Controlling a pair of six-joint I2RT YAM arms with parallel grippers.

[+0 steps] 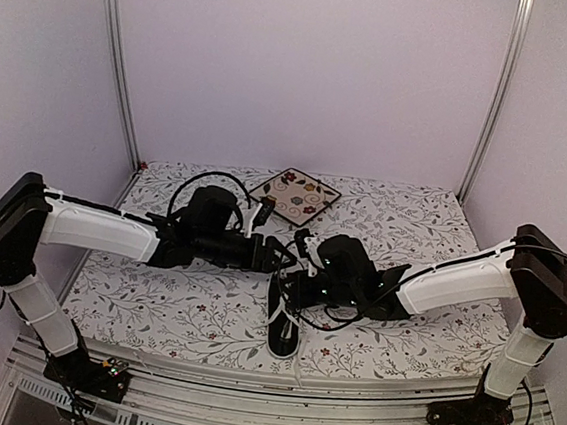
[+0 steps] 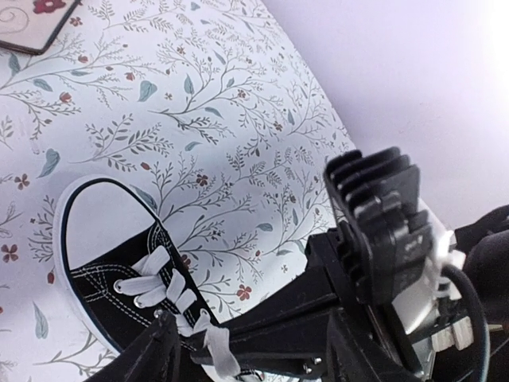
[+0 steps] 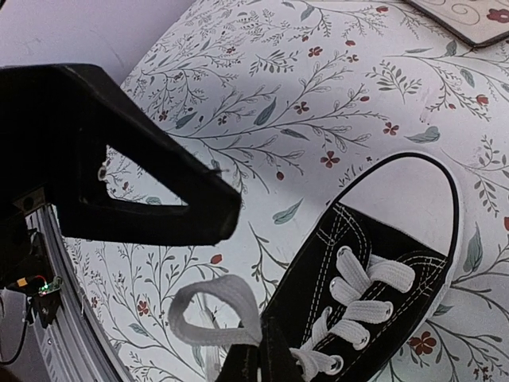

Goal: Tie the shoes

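1. Pale lilac walls (image 1: 308, 64) close in a bench (image 1: 154, 306) under a flowered cloth. The shoe (image 1: 283, 333) lies near the front edge, mid-bench, with a plate (image 1: 295, 196) well behind it. My left claw (image 1: 279, 256) and right claw (image 1: 294, 286) meet just over the shoe's far end.
2. Left wrist: my left claw's fingers stand wide apart, closed on nothing.
3. Right wrist: my right claw is clamped tight on a looped lace (image 3: 208, 317).

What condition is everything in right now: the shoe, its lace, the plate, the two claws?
right gripper: shut on the lace.
left gripper: open, holding nothing.
lace: loose loop, one end pinched.
sneaker: upright, not tied yet.
plate: lying flat beyond the arms, untouched.
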